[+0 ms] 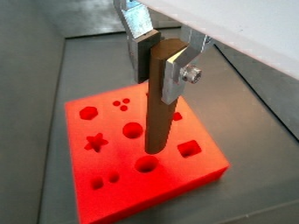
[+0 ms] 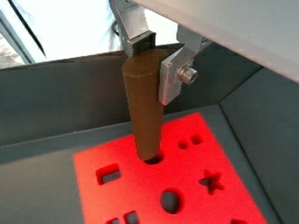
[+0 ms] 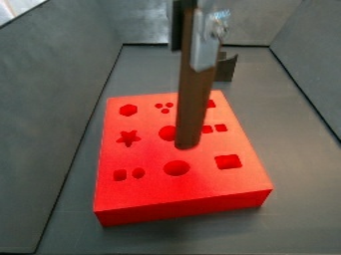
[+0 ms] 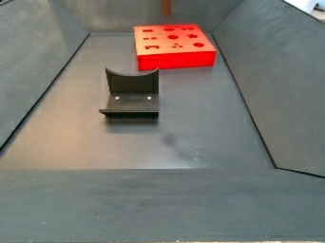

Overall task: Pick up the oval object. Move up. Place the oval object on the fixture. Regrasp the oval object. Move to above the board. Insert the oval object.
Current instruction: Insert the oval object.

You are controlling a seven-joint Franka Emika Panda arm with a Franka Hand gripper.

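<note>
Over the board (image 1: 140,149) is where I have the gripper (image 1: 163,54) now, its silver plates clamped on the top end of the oval object (image 1: 159,105), which hangs upright beneath them. In a wrist view the peg's lower end (image 2: 146,114) sits above a hole in the red face, and I judge it to be still in the air, not yet touching the rim. In a side view the oval object (image 3: 190,95) also stands vertical with its tip still above the board's (image 3: 173,194) top surface, near the middle holes.

By my reading, the pick-up, the stop at the fixture and the regrasp are behind me: the fixture (image 4: 129,93) stands empty, well apart from the board (image 4: 174,47), nearer to the camera in that side view, where the arm itself does not appear. What is left is the insertion itself: pressing the peg down until it seats, then letting go.

The peg is a reddish-brown rod, long and smooth, with a rounded cross-section, much longer than the board is thick. The board is bright red with star, round, square and oval cut-outs, lying flat on the dark grey floor (image 4: 191,133).
</note>
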